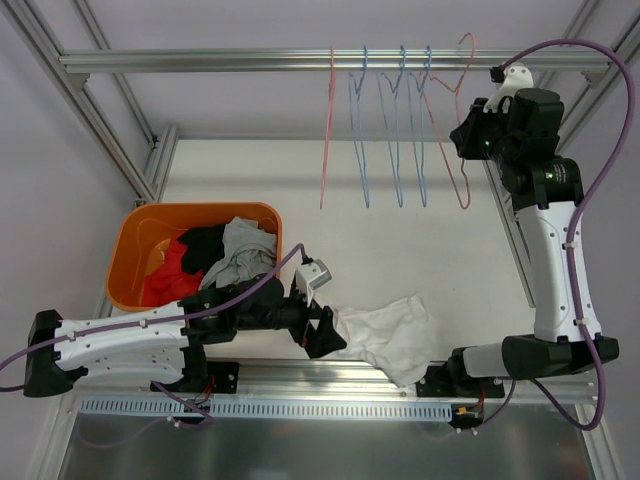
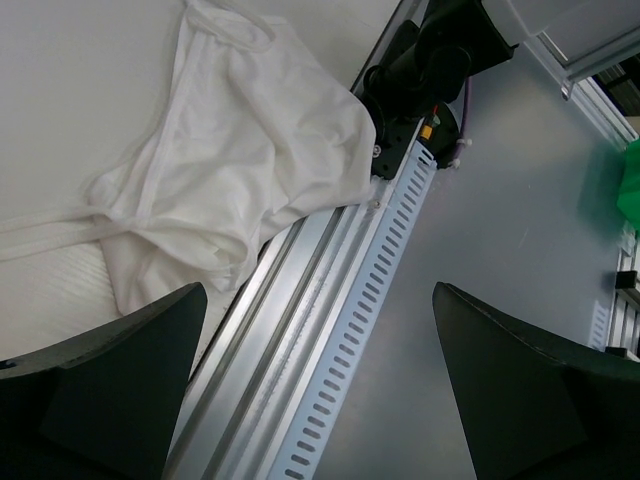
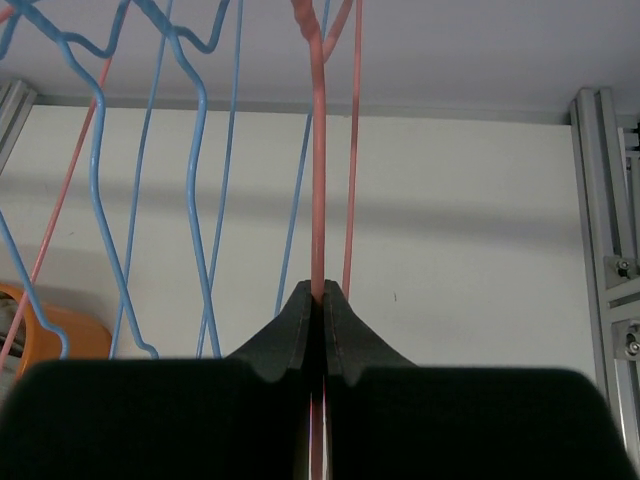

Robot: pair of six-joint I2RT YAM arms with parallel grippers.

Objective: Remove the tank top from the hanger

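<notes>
Top external view gives you the relation that matters: the tank top [image 1: 385, 335] is not up at the rail [image 1: 300, 60] but lies crumpled on the counter [image 1: 400, 250] at its near edge. It sits directly to the right of the left end effector [image 1: 325, 335], close enough that they look to be touching. Its long axis runs roughly left to right along that edge, and one corner spills over the frame toward the right arm's base.

Your left arm is much the nearer. The left wrist view shows its jaws spread wide with nothing between them, and the cloth lies ahead and to the left.

The right end effector [image 3: 320, 295] is high at the rail, well apart from the garment. It is pinched closed on the wire of the pink hanger [image 3: 318, 200], which hangs bare. I judge the garment is already off it.
</notes>
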